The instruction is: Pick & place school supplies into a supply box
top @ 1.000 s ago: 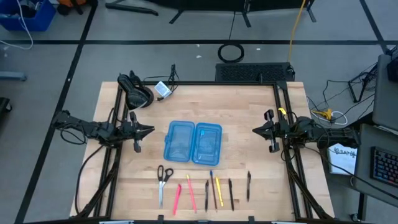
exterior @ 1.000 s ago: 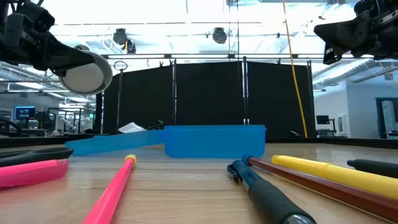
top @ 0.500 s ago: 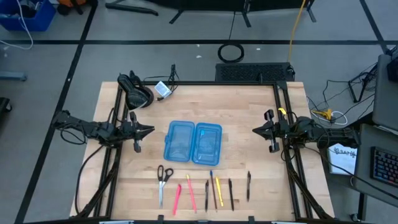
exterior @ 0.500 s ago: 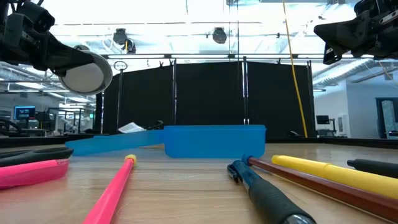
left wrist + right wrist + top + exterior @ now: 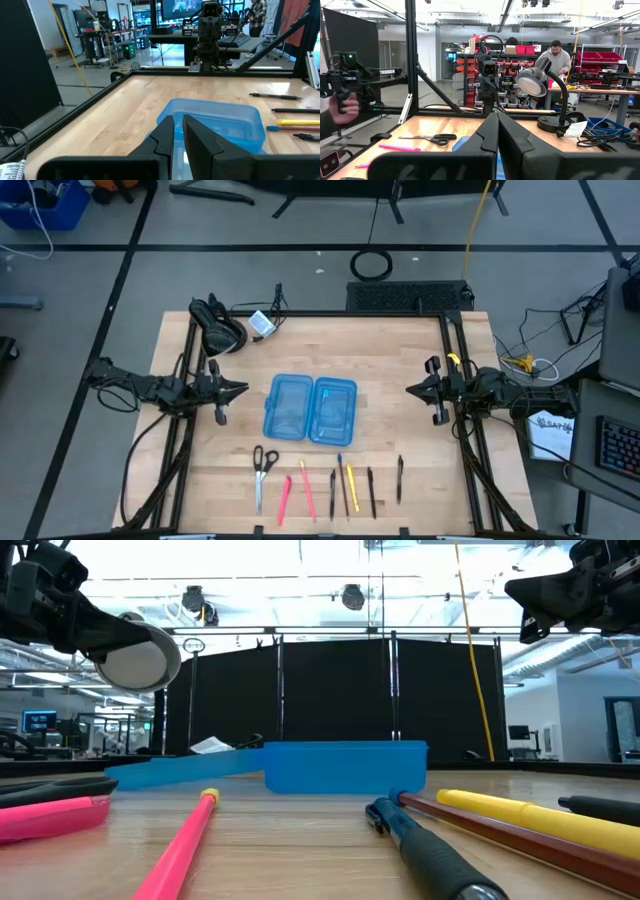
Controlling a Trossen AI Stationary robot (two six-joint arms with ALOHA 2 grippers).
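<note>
The translucent blue supply box (image 5: 311,409) lies open at mid-table, both halves flat on the wood; it also shows in the low view (image 5: 345,768) and the left wrist view (image 5: 215,122). Along the near edge lie the black-handled scissors (image 5: 262,470), two pink pens (image 5: 285,498) (image 5: 307,492), a blue-tipped pen (image 5: 342,483), a yellow one (image 5: 352,487) and several black ones (image 5: 370,490). My left gripper (image 5: 240,389) hovers left of the box, slightly open. My right gripper (image 5: 410,390) hovers right of the box, shut. Both point at the box and are above the table.
A black desk lamp (image 5: 222,328) and a white tag (image 5: 262,323) sit at the table's far left corner. Black frame rails (image 5: 455,370) run along the table's sides. A person (image 5: 555,57) stands in the room beyond, and a hand (image 5: 342,107) holds a device.
</note>
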